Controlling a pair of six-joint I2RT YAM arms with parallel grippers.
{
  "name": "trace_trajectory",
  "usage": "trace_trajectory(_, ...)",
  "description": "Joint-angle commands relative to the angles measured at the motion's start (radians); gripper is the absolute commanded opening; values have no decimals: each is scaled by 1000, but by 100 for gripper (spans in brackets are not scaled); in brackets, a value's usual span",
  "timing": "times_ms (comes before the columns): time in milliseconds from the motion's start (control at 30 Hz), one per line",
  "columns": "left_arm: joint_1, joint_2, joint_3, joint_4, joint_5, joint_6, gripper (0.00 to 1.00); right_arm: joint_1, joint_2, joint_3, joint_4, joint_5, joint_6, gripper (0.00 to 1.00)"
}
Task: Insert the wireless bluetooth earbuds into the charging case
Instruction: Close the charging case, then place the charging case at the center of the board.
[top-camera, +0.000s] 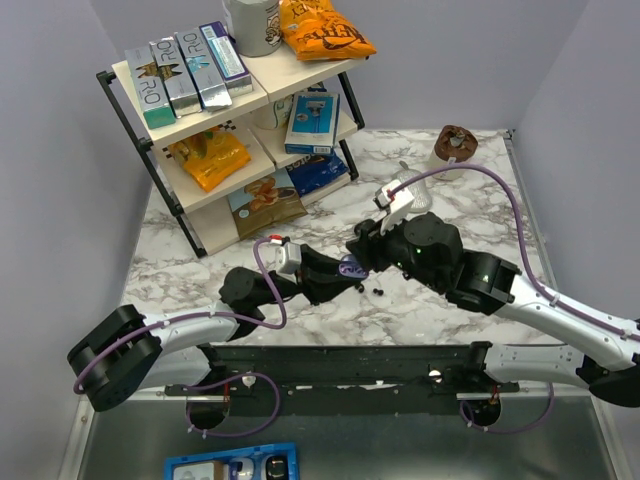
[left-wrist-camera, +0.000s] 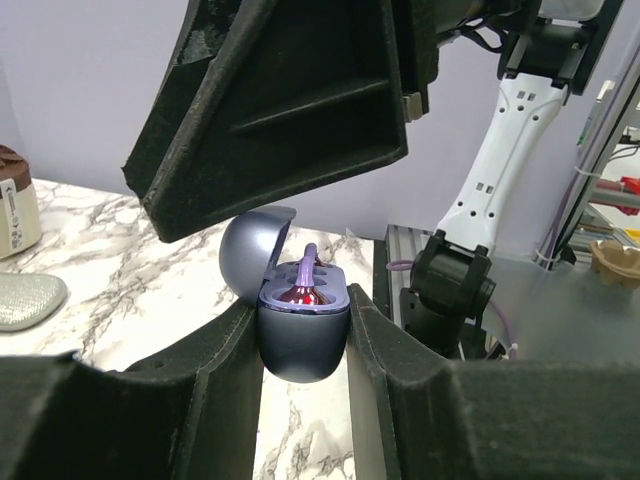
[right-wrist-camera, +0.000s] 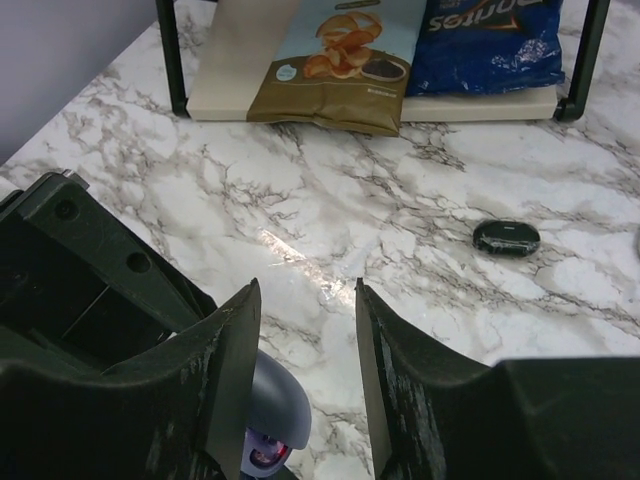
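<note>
Marble bench (top-camera: 470, 200), snack shelf (top-camera: 215, 115) behind. Left tool (top-camera: 332, 274) clamped shut on charging case (left-wrist-camera: 300, 352) – lid thrown back, one earbud (left-wrist-camera: 303, 287) seated stem-up. Right tool (right-wrist-camera: 305, 300) parted, empty, just above the case. Dark oval, too big for an earbud (right-wrist-camera: 506, 236) – flat on marble, shelf-side of the case, well apart, long axis along the shelf front; right arm nearer.

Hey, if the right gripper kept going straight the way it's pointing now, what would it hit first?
Probably the bare marble tabletop just past the right gripper. The open charging case sits beneath it, seemingly under that line. Depth is uncertain.
</note>
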Motion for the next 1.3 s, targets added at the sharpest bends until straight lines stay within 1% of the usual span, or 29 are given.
trace_trajectory(0,6,-13,9,124,-88,40,0,5,-3,-41,-68,-96,10,49)
trace_trajectory(267,6,-13,6,123,-116,43,0,5,-28,-53,-74,-83,28,48)
trace_trajectory(367,6,-10,6,102,-119,35,0,5,-63,-50,-70,15,70,55)
trace_trajectory(400,6,-12,0,90,-138,32,0,3,-70,-45,-69,83,77,58)
trace_trajectory(500,9,-16,-10,-30,-201,2,0,-35,-81,-16,-100,151,129,60)
trace_trajectory(533,10,-18,-11,-100,-229,-17,0,-81,-83,-16,-106,149,148,60)
trace_trajectory(567,12,-19,-11,-152,-273,-81,0,-110,-89,-24,-109,137,178,60)
trace_trajectory(600,18,-24,12,-222,-318,-118,0,-138,-97,-34,-109,96,194,60)
trace_trajectory(633,30,-24,36,-415,-406,-152,0,-193,-100,-44,-108,76,206,60)
trace_trajectory(700,50,10,102,-618,-459,-219,0,-234,-101,-73,-103,39,228,60)
trace_trajectory(733,82,33,168,-768,-474,-239,0,-256,-101,-82,-97,31,231,60)
trace_trajectory(800,130,83,220,-855,-430,-303,0,-267,-95,-102,-86,19,217,60)
trace_trajectory(833,157,135,254,-887,-409,-322,0,-271,-89,-114,-85,14,214,61)
trace_trajectory(867,200,161,263,-884,-365,-337,0,-271,-84,-119,-83,16,208,61)
trace_trajectory(967,249,252,294,-823,-292,-376,0,-276,-95,-156,-60,11,200,61)
trace_trajectory(1133,291,453,443,-866,-185,-377,0,-284,-94,-185,-34,-1,192,61)
trace_trajectory(1267,297,539,493,-886,-169,-382,0,-287,-98,-194,-30,-3,183,61)
